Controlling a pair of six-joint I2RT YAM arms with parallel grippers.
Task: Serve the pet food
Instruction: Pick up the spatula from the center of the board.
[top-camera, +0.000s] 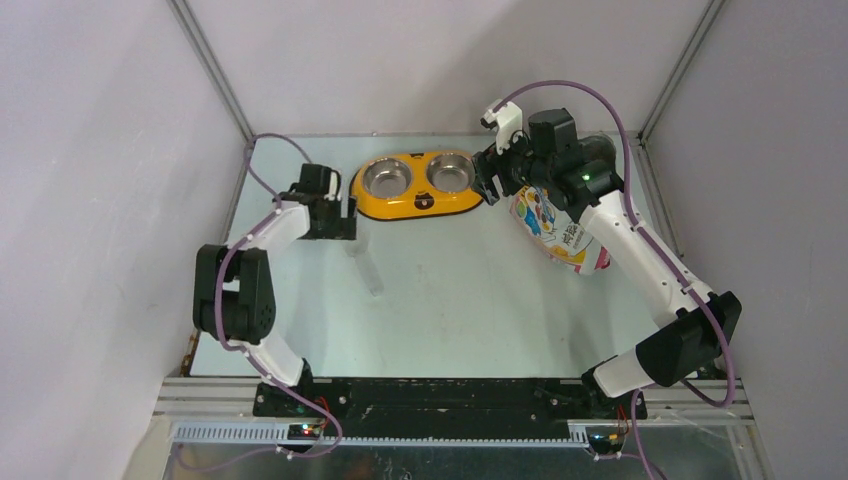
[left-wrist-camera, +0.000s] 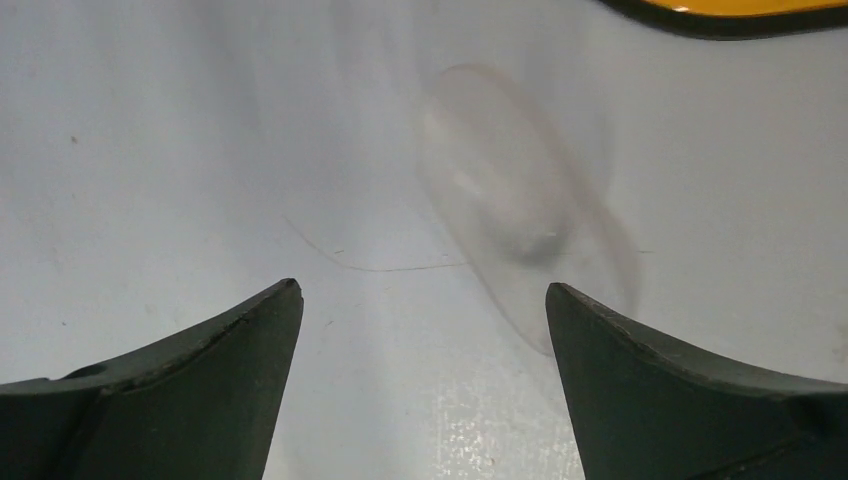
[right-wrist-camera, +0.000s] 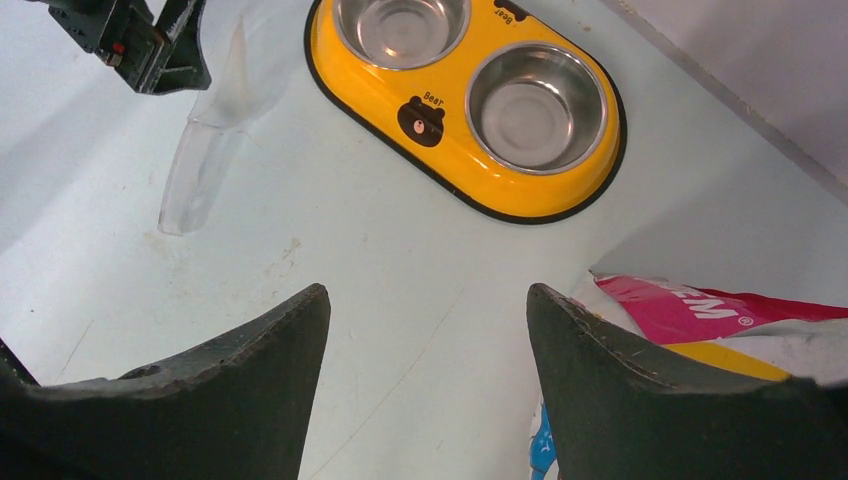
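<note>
Top external view, left to right: the left gripper (top-camera: 347, 218) hovers at ten o'clock from the table's centre, just beside the left end of the yellow double bowl (top-camera: 460, 203). Its jaws stand wide apart with nothing between them. The clear scoop (right-wrist-camera: 200, 165) lies on the table just ahead of it, untouched. The bowl sits at twelve o'clock, and both steel cups look bare.

The right gripper (top-camera: 488, 185) hangs at the bowl's right end, its jaws also parted over bare table. The pet food bag (top-camera: 555, 225) lies at two o'clock, partly under that arm. From the right wrist it shows beside and below the right finger, but I cannot tell whether they touch.

No kibble is visible, so the food is presumably inside the bag. I judge the bag light and soft, with slick, crinkly foil and loose contents that will shift and sag when lifted. A pinch on a flat seam or corner at the end away from the pink base should hold best, though that end is hidden under the arm. The bag is white and yellow with cartoon print, and its pink base points toward four o'clock.
</note>
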